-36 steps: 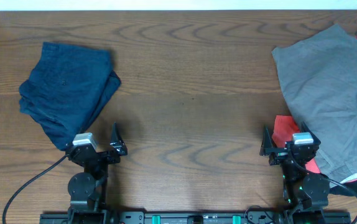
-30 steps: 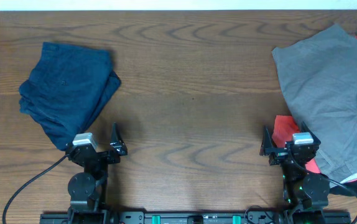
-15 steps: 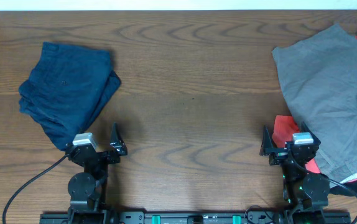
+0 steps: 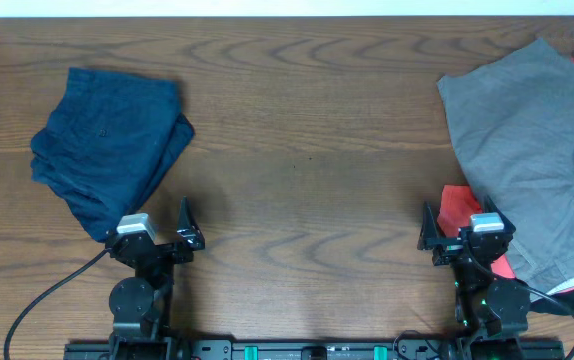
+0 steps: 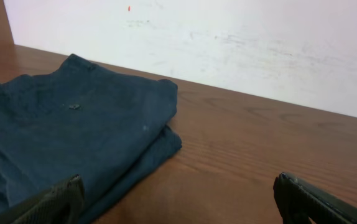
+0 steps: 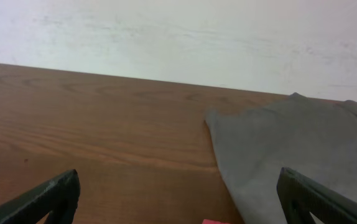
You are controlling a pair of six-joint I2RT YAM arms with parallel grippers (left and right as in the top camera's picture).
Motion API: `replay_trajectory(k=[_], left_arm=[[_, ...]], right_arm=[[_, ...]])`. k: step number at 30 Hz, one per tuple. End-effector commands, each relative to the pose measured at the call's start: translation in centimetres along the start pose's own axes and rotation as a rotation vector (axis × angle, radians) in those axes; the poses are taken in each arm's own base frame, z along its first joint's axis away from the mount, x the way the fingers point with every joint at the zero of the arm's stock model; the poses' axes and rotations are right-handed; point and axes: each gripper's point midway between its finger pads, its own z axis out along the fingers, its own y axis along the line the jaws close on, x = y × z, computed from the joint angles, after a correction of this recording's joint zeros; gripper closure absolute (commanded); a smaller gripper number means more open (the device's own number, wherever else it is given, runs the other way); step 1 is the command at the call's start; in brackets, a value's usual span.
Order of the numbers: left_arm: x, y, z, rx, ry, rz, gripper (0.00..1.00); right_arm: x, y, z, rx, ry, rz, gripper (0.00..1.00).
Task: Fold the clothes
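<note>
Overhead: my two arms sit at the near edge of the wooden tabletop (image 4: 307,120), both sets of jaws spread wide and grasping nothing. My left jaws stand just beside the near corner of the dark navy garment (image 4: 107,140), which lies in a rough folded bundle on the left of the tabletop. On the far right the grey shorts (image 4: 532,130) lie spread out, running past the frame's edge. They rest over the red T-shirt (image 4: 456,205) — a red corner shows at their near-left edge, close against my right jaws.

Left wrist: the navy garment (image 5: 60,143) fills the left, one layer lying over another at its right edge. My fingertips (image 5: 48,202) show in the two lower corners, far apart, with cloth and bare wood between them and a pale wall (image 5: 259,43) behind.

Right wrist: a corner of the grey shorts (image 6: 290,155) lies flat on the wood at right, with a red sliver at the bottom edge — my fingertips (image 6: 41,199) stand wide apart, holding nothing.
</note>
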Motion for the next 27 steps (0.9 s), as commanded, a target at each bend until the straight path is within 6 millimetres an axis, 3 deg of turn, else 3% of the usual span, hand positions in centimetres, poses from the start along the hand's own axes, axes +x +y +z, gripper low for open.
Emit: replay_trajectory(k=[1,27], left_arm=[[1.63,0.70,0.22,-0.026,0.035,0.014,0.02],[1.64,0.70,0.22,-0.026,0.036,0.014,0.02]], right_arm=[[0.14,-0.39,-0.01,0.014,0.003,-0.007,0.01],[0.14,-0.39,-0.01,0.014,0.003,-0.007,0.01]])
